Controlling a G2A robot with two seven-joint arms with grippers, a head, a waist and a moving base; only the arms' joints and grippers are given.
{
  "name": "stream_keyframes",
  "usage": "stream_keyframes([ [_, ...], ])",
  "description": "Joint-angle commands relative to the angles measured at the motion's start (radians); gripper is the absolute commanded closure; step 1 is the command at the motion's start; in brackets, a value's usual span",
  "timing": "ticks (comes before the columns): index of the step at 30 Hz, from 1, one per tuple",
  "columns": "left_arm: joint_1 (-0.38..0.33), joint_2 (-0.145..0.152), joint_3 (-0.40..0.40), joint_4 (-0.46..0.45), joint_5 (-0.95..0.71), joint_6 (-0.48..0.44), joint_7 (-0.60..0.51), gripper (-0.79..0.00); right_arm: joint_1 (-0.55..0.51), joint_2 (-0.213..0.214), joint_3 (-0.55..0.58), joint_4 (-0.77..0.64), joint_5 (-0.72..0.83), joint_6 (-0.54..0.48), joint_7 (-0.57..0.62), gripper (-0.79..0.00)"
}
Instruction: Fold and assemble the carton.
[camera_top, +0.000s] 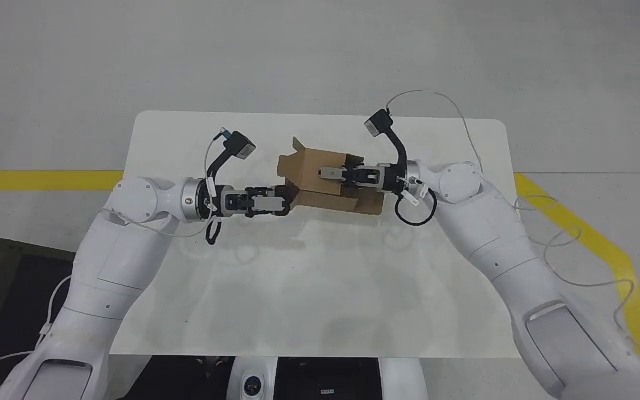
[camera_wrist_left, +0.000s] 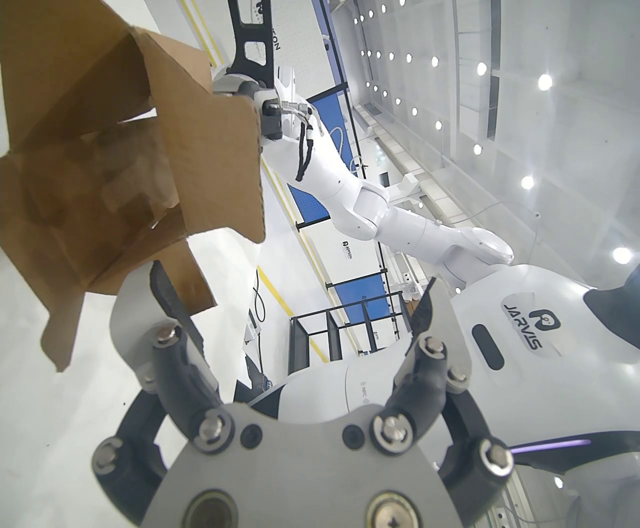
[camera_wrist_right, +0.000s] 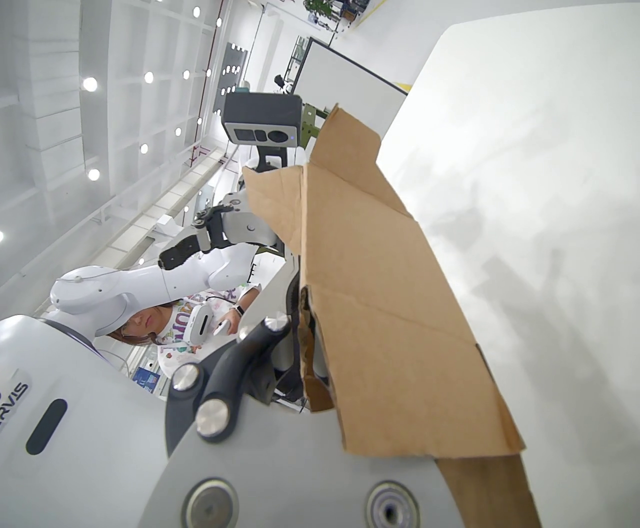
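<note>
White table (camera_top: 300, 290), grey floor (camera_top: 300, 50), yellow stripe (camera_top: 50, 180); ceiling lights (camera_wrist_left: 545, 81), perhaps recessed.

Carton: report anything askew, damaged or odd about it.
The carton is only half formed: its flaps splay at different angles, and one hangs loose beside the open jaws of the left gripper. The cardboard edge near the right gripper looks crumpled.
</note>
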Motion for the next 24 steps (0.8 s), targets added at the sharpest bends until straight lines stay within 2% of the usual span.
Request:
stream_keyframes([
  [1,0.000,0.000,0.004,-0.002,0.001,0.003,-0.002,-0.785,-0.003,-0.001,0.004,-0.009,-0.007,0.001,-0.012,0.000],
  [14,-0.007,-0.005,0.027,0.001,0.004,0.012,-0.002,-0.785,-0.021,-0.014,0.014,-0.054,-0.044,0.010,-0.076,0.000],
  [24,-0.014,-0.006,0.026,0.017,0.011,0.011,0.007,-0.785,-0.034,-0.021,0.021,-0.067,-0.051,0.015,-0.067,0.000],
])
